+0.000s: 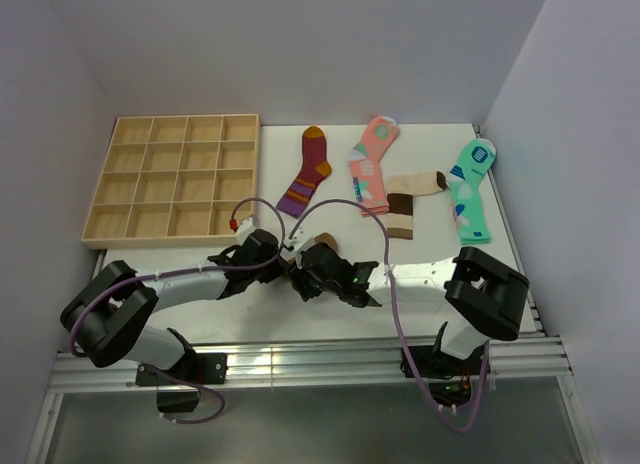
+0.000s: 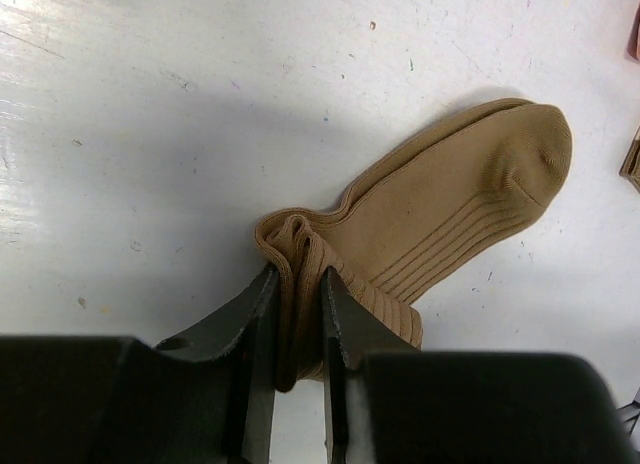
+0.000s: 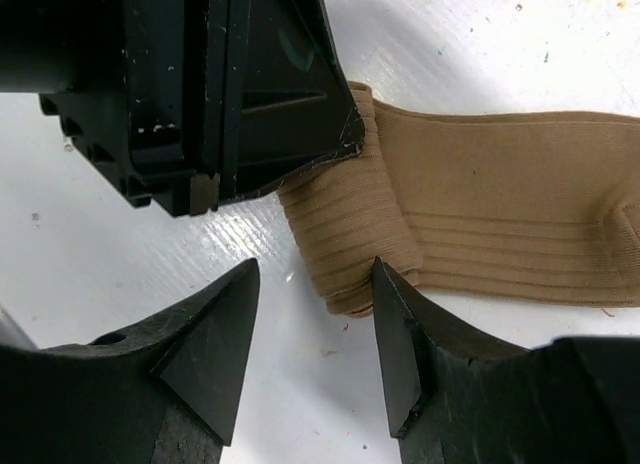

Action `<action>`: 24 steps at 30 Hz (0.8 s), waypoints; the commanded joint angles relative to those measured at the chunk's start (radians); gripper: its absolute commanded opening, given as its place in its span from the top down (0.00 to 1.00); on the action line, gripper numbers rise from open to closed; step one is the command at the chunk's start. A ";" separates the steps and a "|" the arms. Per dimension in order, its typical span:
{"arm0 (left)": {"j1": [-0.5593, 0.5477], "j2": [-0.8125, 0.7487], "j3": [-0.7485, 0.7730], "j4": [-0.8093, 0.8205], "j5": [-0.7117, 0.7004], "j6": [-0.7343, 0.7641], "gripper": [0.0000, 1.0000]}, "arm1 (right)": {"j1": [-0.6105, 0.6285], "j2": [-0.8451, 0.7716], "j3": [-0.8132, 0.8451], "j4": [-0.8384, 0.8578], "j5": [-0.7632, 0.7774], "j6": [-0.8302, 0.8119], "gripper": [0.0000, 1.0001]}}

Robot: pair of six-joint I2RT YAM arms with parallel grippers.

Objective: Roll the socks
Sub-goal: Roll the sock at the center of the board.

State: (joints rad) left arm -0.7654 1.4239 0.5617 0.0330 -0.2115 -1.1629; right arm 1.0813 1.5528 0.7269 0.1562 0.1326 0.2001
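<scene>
Brown sock (image 2: 450, 199) lies flat on the white worktop (image 1: 430, 259), close to the middle of its near edge, with the cuff end rolled into a short tube. Left gripper (image 2: 297, 329) is closed narrowly on that rolled cuff, one finger on each side. Right gripper (image 3: 305, 349) stands wide apart, with the end of the roll just beside one finger. Beige sock (image 1: 405, 199) lies toward the far right corner, between the pink sock (image 1: 372, 164) and the green sock (image 1: 470, 189).
</scene>
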 commanded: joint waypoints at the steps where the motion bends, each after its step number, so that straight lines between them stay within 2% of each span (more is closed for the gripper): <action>1: -0.009 -0.005 0.003 -0.090 -0.006 0.040 0.81 | 0.017 0.029 0.051 0.016 0.062 -0.034 0.44; 12: -0.009 -0.028 0.003 -0.105 -0.011 0.040 0.81 | 0.028 0.105 0.077 -0.075 0.137 -0.001 0.46; 17: -0.008 -0.057 -0.008 -0.110 -0.011 0.026 0.81 | 0.026 0.124 0.072 -0.144 0.180 0.053 0.53; 19: -0.009 -0.066 -0.017 -0.108 -0.008 0.019 0.81 | 0.026 0.138 0.074 -0.149 0.191 0.070 0.62; 20: -0.009 -0.075 -0.019 -0.108 -0.006 0.017 0.81 | 0.025 0.151 0.075 -0.180 0.196 0.087 0.72; 23: -0.008 -0.094 -0.028 -0.113 -0.005 0.009 0.80 | 0.022 0.167 0.072 -0.187 0.174 0.097 0.85; 24: -0.008 -0.098 -0.032 -0.114 -0.005 0.008 0.80 | 0.016 0.174 0.074 -0.188 0.167 0.105 0.95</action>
State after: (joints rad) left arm -0.7654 1.3682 0.5476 -0.0277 -0.2207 -1.1667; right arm 1.1095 1.6642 0.8127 0.0994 0.2752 0.2623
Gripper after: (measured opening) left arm 0.239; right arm 0.115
